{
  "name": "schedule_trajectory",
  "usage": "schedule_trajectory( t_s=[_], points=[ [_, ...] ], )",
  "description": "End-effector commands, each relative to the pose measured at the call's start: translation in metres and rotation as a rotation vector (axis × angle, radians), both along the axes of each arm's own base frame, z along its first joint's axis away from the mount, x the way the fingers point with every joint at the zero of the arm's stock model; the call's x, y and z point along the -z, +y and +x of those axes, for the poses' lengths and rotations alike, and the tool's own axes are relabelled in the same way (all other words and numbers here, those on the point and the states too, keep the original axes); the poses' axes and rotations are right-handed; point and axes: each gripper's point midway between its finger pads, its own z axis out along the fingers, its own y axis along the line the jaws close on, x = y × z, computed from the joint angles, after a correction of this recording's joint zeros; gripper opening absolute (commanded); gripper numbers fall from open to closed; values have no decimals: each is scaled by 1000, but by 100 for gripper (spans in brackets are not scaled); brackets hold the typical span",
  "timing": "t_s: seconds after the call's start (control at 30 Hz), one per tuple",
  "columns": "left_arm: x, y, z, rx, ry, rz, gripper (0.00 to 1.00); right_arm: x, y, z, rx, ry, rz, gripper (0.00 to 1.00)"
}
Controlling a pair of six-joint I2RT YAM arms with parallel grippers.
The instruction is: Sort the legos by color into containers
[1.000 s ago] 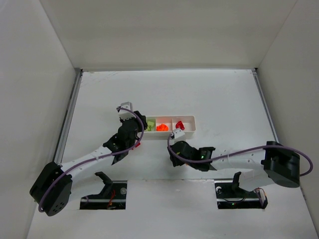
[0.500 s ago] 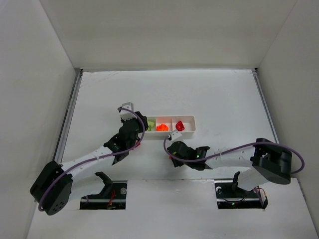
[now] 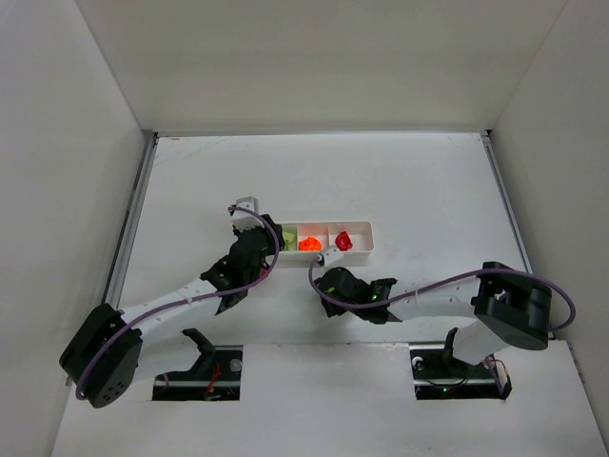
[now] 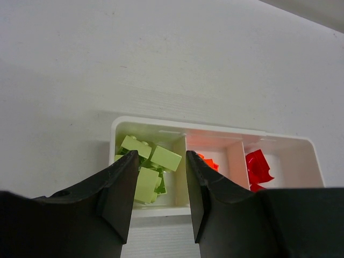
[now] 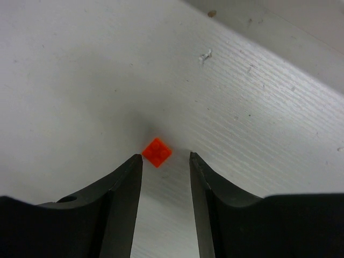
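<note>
Tray (image 4: 161, 121): shallow white plastic with thin walls, rounded corners and three bins. It sits near mid-worktop (image 5: 80, 70), long side parallel to the far edge.

Left bin holds pale green bricks (image 4: 146, 164), studded and loosely piled. Middle bin holds orange bricks (image 4: 207, 160). Right bin holds red bricks (image 4: 258, 167), glossy and angular.

My left claw (image 4: 160, 156) is spread, with nothing between its matte black fingers, which frame the green bin. My right claw (image 5: 165, 156) is likewise spread and empty, on the near-edge side of the tray.

A loose brick (image 5: 157, 151), flat, square and orange-red, lies on the finely ribbed white surface in the gap by the right claw's fingertips, touching neither.
</note>
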Motion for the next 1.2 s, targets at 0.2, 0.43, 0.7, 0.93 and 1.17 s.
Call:
schedule_trajectory(
  t_s=[0.2,0.43,0.7,0.93,1.17],
  points=[
    [-18,-6,4,9,-48,-39,38,-1,18,7,-32,-8,27,40],
    [-16,-4,5,1,-44,-39,38,-3,13,3,-25,0,24,44],
    [-15,-7,5,8,-40,-38,38,5,11,-4,-36,8,-23,36],
    [-15,-6,5,5,-42,-37,38,1,3,-7,-22,-10,-45,32],
    [-14,-9,4,15,-40,-34,38,-15,-3,-4,23,-40,-7,32]
  ],
)
